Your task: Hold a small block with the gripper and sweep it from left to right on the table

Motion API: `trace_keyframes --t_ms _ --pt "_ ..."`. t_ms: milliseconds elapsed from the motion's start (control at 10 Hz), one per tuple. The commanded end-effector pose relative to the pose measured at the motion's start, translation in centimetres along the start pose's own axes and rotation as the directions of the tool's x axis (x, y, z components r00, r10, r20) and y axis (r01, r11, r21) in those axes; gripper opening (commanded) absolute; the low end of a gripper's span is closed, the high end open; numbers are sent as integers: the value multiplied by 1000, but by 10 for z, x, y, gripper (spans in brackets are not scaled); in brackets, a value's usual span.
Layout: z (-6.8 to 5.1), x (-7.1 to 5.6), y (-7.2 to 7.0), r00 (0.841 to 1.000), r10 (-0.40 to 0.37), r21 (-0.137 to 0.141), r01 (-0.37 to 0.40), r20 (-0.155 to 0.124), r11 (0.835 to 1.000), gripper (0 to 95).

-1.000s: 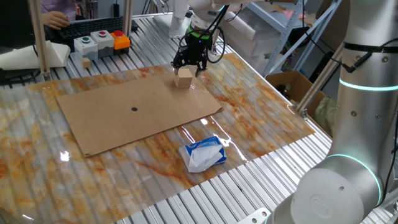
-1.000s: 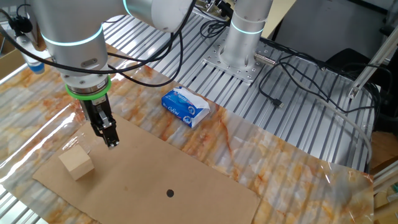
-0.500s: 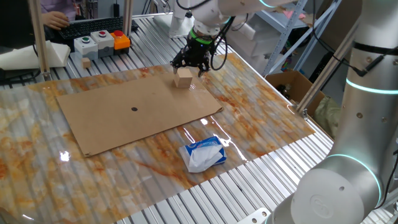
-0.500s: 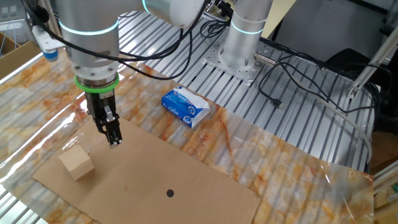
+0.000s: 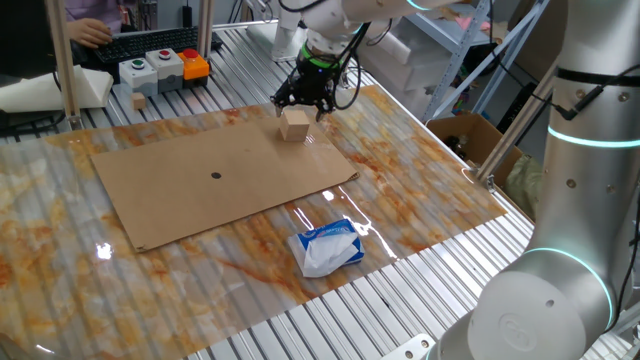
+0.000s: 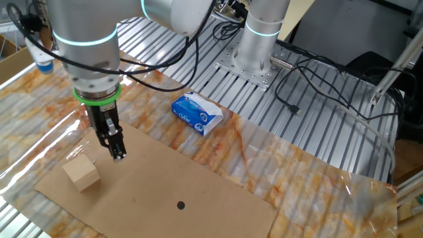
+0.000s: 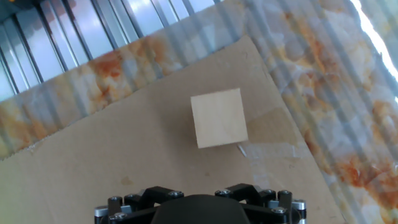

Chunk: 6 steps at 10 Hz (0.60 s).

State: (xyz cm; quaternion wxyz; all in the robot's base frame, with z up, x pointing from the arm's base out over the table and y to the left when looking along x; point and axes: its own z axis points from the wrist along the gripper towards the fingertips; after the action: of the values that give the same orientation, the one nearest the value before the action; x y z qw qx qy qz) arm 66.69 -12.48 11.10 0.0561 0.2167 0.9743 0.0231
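The small block (image 5: 294, 124) is a light-tan wooden cube lying free near the far corner of a brown cardboard sheet (image 5: 215, 180) on the table (image 5: 420, 170). It also shows in the other fixed view (image 6: 81, 174) and in the hand view (image 7: 218, 117). My gripper (image 5: 302, 106) hovers just above and behind the block without touching it, and looks open and empty. In the other fixed view the gripper (image 6: 117, 153) hangs to the right of the block, over the cardboard edge. The hand view shows the gripper's black base (image 7: 199, 208).
A white-and-blue soft packet (image 5: 326, 248) lies on the table in front of the cardboard and shows in the other fixed view (image 6: 197, 113). A button box (image 5: 160, 68) stands on the metal slats at the back. An open carton (image 5: 465, 135) sits off the table's right.
The arm's upper links swung a little while the gripper stayed hovering by the block, shifting only slightly. The block has not moved.
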Motion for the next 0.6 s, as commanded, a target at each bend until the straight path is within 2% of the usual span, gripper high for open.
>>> trace_keyframes --t_ms 100,300,600 --pt "4 -12 2 1000 3 11 -3 -2 1000 950" --pt "6 -24 2 1000 8 12 -8 -7 1000 950" --pt "12 -49 1 1000 -1 18 1 -18 1000 950"
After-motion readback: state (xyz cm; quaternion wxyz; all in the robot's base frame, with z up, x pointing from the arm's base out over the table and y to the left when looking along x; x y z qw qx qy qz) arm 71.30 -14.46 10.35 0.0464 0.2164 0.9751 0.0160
